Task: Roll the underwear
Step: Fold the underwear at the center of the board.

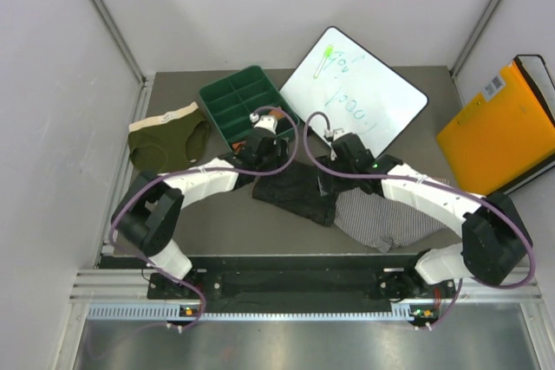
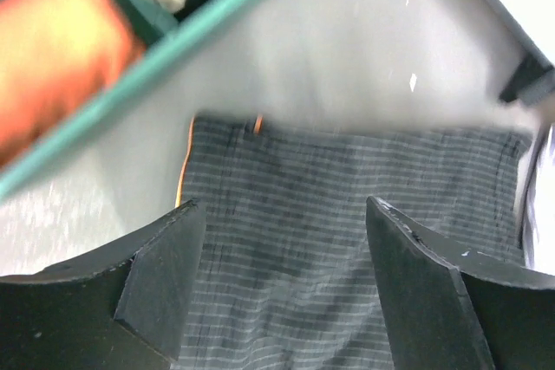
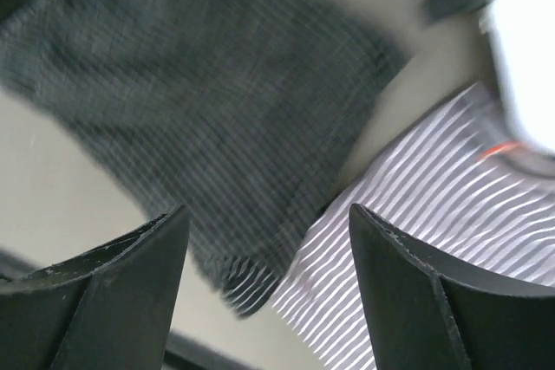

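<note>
A dark, finely striped underwear (image 1: pixel 295 190) lies folded at the middle of the table, overlapping a grey-white striped one (image 1: pixel 381 218) to its right. An olive green one with a cream waistband (image 1: pixel 166 138) lies flat at the far left. My left gripper (image 1: pixel 270 152) hovers over the dark cloth's far edge. In the left wrist view its jaws (image 2: pixel 284 205) stand open above the dark cloth (image 2: pixel 329 179), holding nothing. My right gripper (image 1: pixel 340 152) is open too. In the right wrist view it (image 3: pixel 269 210) hangs over the seam between the dark cloth (image 3: pixel 199 84) and the striped one (image 3: pixel 434 205).
A green divided tray (image 1: pixel 238 101) stands just behind the left gripper, with an orange item (image 2: pixel 52 49) in one compartment. A whiteboard (image 1: pixel 355 97) with a green marker lies at the back right. An orange folder (image 1: pixel 499 127) leans at the right wall.
</note>
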Controlling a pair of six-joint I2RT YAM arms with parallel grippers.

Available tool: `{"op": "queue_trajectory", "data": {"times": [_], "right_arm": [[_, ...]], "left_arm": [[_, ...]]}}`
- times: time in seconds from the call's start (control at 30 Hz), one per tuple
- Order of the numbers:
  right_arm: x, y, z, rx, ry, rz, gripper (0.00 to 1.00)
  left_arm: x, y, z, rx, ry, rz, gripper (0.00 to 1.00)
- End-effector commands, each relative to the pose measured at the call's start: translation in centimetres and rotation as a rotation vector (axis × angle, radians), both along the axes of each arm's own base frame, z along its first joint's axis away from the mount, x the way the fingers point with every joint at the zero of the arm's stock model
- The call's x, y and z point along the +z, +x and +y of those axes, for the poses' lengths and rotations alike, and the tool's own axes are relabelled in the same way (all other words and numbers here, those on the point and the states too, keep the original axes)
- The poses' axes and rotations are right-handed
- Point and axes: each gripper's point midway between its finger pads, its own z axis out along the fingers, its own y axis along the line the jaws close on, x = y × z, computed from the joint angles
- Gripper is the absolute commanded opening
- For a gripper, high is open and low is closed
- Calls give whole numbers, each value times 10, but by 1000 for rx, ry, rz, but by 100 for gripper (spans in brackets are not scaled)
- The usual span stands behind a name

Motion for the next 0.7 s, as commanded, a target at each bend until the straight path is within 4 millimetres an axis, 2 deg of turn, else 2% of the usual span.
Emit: {"op": "queue_trajectory", "data": {"times": [0.0,0.13,0.23,0.4,0.67], "right_arm": [[-1,-33,21,8,89,64,74],[-5,-53,26,-6,146,116,73],[-15,-63,24,-31,154,155,73],[-30,-76,24,-47,168,206,68],[-43,-80,25,-53,164,232,57]], "left_arm": [[20,-10,7,14,-70,-43,78],[16,-19,22,47,-63,-40,77],[5,-25,31,67,-62,-17,75],[-9,-29,28,49,-84,15,73],[-41,-36,27,43,-51,98,69]]}}
